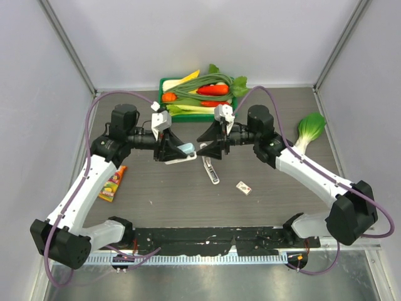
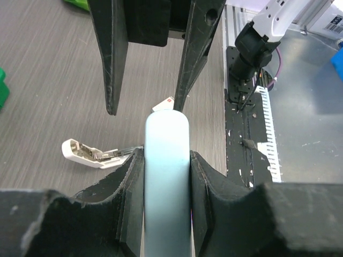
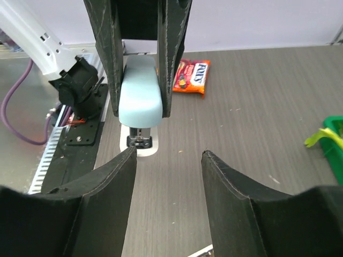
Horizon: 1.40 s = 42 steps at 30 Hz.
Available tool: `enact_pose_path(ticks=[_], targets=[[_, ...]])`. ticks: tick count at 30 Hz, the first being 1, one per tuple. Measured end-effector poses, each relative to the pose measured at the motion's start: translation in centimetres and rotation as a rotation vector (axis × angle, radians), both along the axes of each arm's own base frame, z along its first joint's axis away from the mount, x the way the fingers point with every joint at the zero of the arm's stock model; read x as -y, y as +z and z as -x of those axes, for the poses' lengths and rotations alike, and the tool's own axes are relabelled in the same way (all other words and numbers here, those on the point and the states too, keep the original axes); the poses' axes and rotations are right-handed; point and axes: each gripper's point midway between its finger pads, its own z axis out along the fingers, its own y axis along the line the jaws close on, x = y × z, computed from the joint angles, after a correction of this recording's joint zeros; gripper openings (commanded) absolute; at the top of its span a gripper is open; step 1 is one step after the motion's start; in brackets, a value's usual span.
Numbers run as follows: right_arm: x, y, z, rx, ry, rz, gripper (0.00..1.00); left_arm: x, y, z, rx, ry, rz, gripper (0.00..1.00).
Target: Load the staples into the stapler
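overhead; opposed wrist views share stapler (image 2: 166, 160)

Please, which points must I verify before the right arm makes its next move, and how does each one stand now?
1. Left gripper clamps the stapler: ok.
2. Right gripper is open and empty: ok.
3. Staples box lies free on the table, apart from both grippers: ok.
4. Staples box is open: cannot tell.
5. The stapler is opened for loading: cannot tell.
6. Candy bag lies away from the stapler: ok.
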Motion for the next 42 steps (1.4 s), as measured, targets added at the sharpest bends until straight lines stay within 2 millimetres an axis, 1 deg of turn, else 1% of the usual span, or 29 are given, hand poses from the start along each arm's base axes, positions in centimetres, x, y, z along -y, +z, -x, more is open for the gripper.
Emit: enact_pose_path(ticks=[3, 11, 14, 16, 20, 22, 25, 31, 33, 36, 38, 42], targets=[[-0.5, -1.1, 0.5, -0.037, 0.018, 0.005, 0.55, 0.0, -0.4, 0.2, -0.011, 0.005, -0.017, 0.00], [-1.3, -1.5, 0.5, -0.081, 0.027, -0.009, 0.53, 0.1, -0.8, 0.3, -0.004, 0.004, -0.034, 0.00], [-1.6, -2.2, 0.5, -0.085, 0.025, -0.002, 0.53, 0.0, -1.0, 0.2, -0.015, 0.016, -0.040, 0.00], [-2.0, -2.9, 0.7, -0.084, 0.028, 0.012, 0.53, 0.0, -1.0, 0.2, -0.030, 0.025, -0.042, 0.00], [-3.3, -6.3, 1.9, -0.131, 0.053, 0.074, 0.52, 0.3, -0.1, -0.4, -0.019, 0.038, -0.016, 0.00], [-4.0, -7.5, 2.7, -0.150, 0.073, 0.099, 0.52, 0.5, 0.3, -0.6, -0.019, 0.045, -0.004, 0.00], [-4.7, -8.4, 3.4, -0.162, 0.083, 0.112, 0.52, 0.7, 0.8, -0.9, -0.018, 0.055, 0.015, 0.00], [-5.0, -8.1, 2.9, -0.170, 0.054, 0.081, 0.53, 1.0, 2.1, -1.8, -0.010, 0.087, 0.054, 0.00], [-4.7, -8.0, 2.6, -0.175, 0.043, 0.079, 0.55, 0.9, 2.1, -1.8, -0.004, 0.085, 0.052, 0.00], [-3.8, -7.9, 2.2, -0.176, 0.038, 0.101, 0.56, 0.7, 1.4, -1.7, 0.009, 0.084, 0.028, 0.00], [-2.5, -6.7, 1.4, -0.156, 0.024, 0.096, 0.56, 0.6, 0.9, -1.6, 0.011, 0.080, 0.011, 0.00], [0.6, -2.9, -0.2, -0.091, -0.015, 0.039, 0.56, 0.4, 0.2, -1.3, 0.014, 0.069, -0.013, 0.00]])
